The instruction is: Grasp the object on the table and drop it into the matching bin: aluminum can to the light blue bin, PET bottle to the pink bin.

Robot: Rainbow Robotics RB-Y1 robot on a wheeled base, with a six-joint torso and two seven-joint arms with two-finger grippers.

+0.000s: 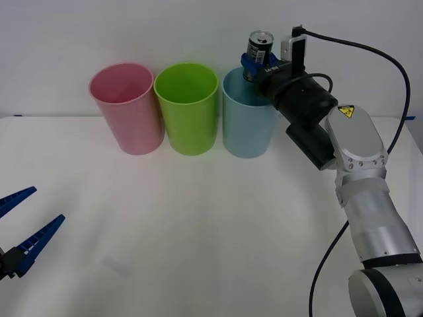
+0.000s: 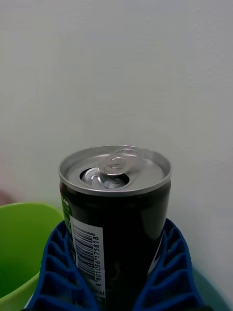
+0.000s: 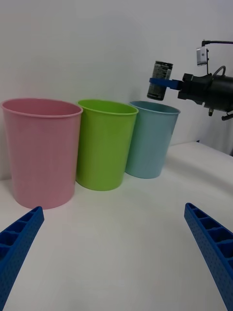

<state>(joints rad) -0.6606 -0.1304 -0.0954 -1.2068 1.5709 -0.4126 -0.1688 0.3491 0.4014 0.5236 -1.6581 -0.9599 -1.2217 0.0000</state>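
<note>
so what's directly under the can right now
The can, shut in the right gripper, hangs above the light blue bin, over its open mouth. The bin's inner wall shows; its bottom is hidden by the rim and the gripper.

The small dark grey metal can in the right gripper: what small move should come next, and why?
Probably open the right gripper and let go. It holds the small dark grey metal can upright above the tall light blue plastic bin, which is the matching bin, so it should fall inside. The left gripper waits open, well above the white table.
</note>
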